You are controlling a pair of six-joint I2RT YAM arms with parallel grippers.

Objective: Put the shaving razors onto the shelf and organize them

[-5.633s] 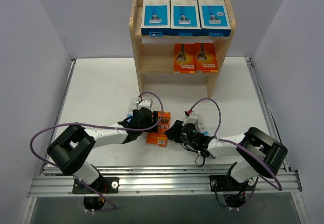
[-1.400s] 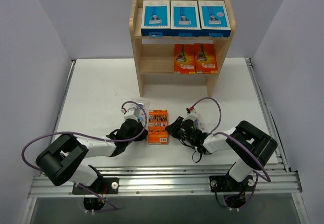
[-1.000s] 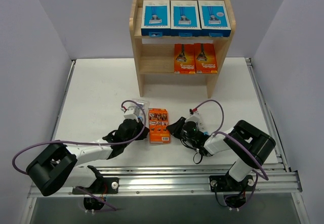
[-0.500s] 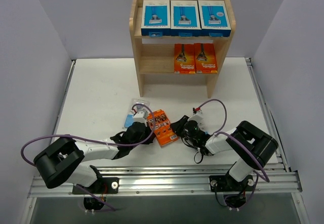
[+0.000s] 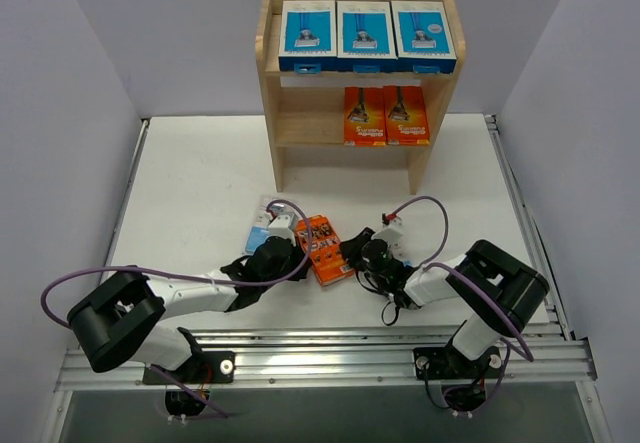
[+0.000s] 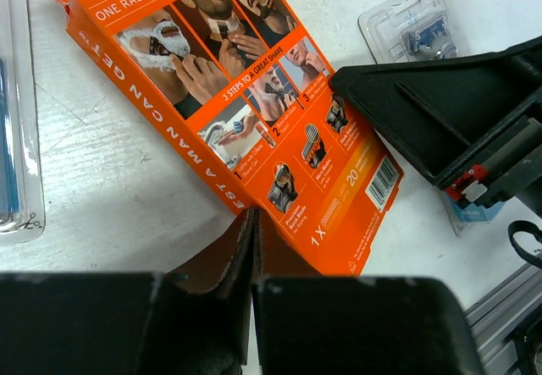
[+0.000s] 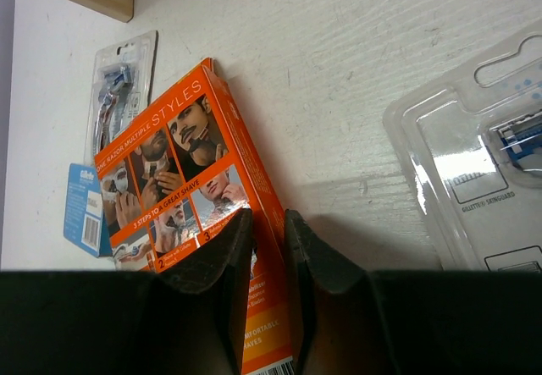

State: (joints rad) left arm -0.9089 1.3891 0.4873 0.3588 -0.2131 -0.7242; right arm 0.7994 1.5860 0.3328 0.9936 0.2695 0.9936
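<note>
Top external view shows the orange razor box (image 5: pixel 323 249) lying askew on the white surface (image 5: pixel 200 173), well short of the shelf (image 5: pixel 270 83) and caught between our two pincers. Our left pincer (image 6: pixel 256 227) is fully closed and holds nothing; its joined tips bear against one long edge of the box. Our right pincer (image 7: pixel 267 227) has its jaws only narrowly parted. As we read its wrist view, they pinch the opposite long edge, one finger over the printed face and one down the side wall. To do this step well, we judge the left should serve only as a backstop while the right takes a deeper, squarer bite before lifting, since a thin edge grip could let the box swing or slip. Room remains on the middle tier, left of the two orange boxes (image 5: pixel 385 115); three blue-and-white packs (image 5: pixel 362 33) line the top. A clear blister card (image 5: pixel 268 218) lies just beside the left pincer and another (image 7: pixel 474 163) near the right. Plain pale walls (image 5: pixel 80 113) close three sides, and a metal rail (image 5: pixel 320 363) runs along the near edge.
</note>
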